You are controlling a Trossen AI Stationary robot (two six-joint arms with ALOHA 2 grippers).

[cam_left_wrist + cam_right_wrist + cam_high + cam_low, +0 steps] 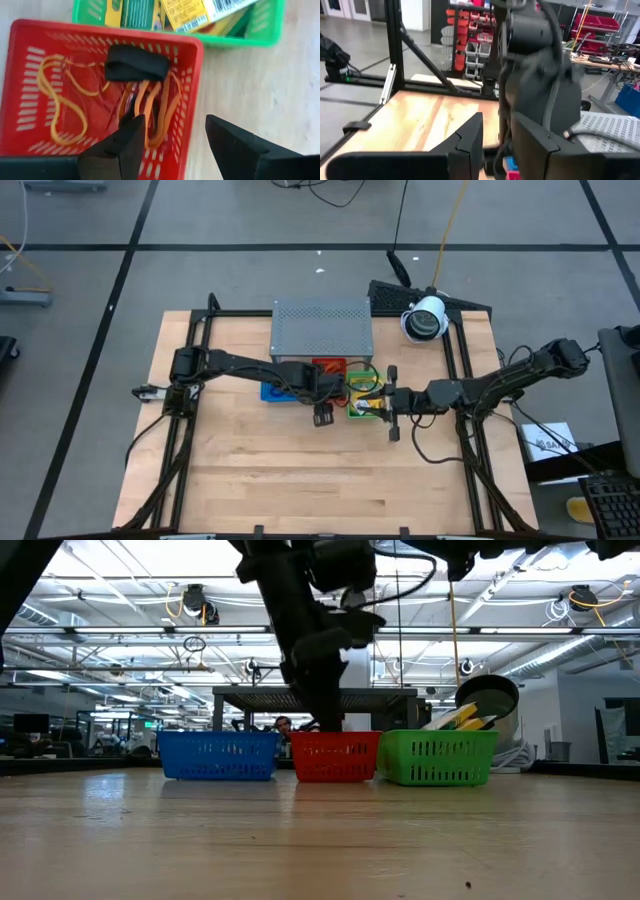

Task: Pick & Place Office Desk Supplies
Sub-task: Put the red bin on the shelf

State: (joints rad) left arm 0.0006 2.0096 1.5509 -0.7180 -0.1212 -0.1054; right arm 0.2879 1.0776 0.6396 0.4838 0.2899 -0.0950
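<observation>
Left wrist view: barcode-labelled yellow-and-green packets (187, 12), print illegible, in green tray (262, 27).

- Setting: a robotics laboratory in a large industrial hall.
- Ceiling (120, 610): exposed steel trusses, ducts and strip lights.
- Floor (80, 290): grey concrete marked with dark tape lines.
- Counter (300, 470): a wooden top in a black metal frame, with cables trailing off it.
- Background: racks of red storage bins (470, 30) and workbenches.
</observation>
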